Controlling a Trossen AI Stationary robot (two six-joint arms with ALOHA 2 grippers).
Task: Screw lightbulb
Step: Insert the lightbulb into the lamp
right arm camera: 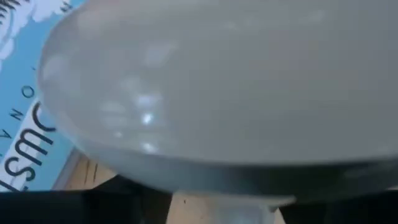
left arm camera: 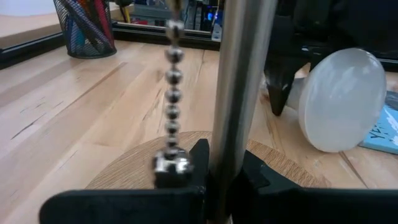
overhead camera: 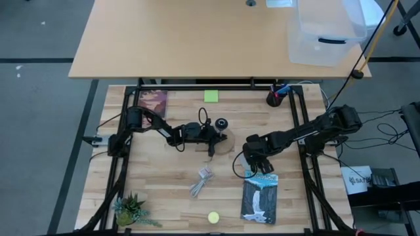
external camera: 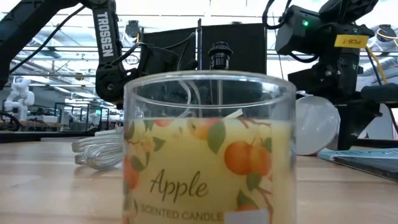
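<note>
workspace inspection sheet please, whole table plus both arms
surface: light wooden table, bare between items.
job's things: lightbulb lying on its side beside the book; lamp base with socket standing mid-table.
clutter: apple scented candle, small plant, green note, pen cup, two books.
grippers: left gripper shut on the lamp's metal rod; right gripper down around the lightbulb, jaws open.
cables: coiled clear cable on the table; black leads at the right edge.
surroundings: second table with a clear bin; lab room behind.
</note>
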